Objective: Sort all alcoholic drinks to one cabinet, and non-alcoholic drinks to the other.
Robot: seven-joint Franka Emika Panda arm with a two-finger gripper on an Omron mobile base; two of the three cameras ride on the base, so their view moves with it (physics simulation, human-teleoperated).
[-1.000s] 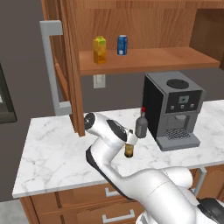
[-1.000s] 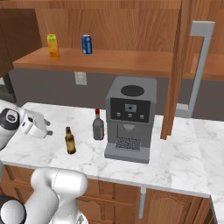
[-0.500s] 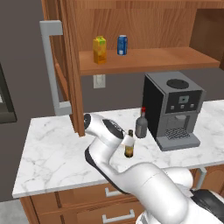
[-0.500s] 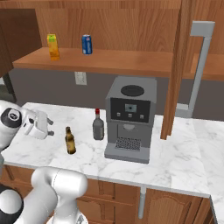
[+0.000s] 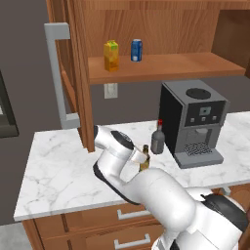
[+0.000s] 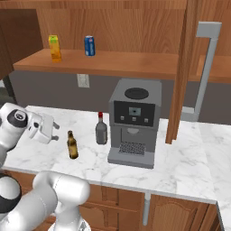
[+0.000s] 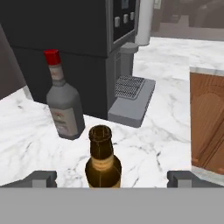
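Gripper [image 6: 55, 131] wide open, holding nothing; fingertips [image 7: 42, 178] stand apart at either side of the beer bottle [image 7: 103, 159] in the hand view, not touching it. In the right base view the gripper sits just left of the beer bottle [image 6: 72, 145], level with its neck.

Beer bottle: upright on the marble counter [image 6: 180, 167], brown glass, yellow label, near the front-left of the coffee machine [image 6: 134, 122]. In the left base view it is partly hidden behind the arm; neck visible [image 5: 145, 155].

Grey bottle [image 6: 101, 129], red cap: upright on the counter, just beside the coffee machine's left side, behind and to the right of the beer bottle. Bottles are near each other but apart.

Juice carton [image 5: 111, 55] and blue can [image 5: 136, 50]: both upright on the open wooden shelf [image 5: 195, 66] above the counter, side by side, apart, carton to the left.

Cabinet door [image 5: 73, 73] stands open at the left of the shelf.
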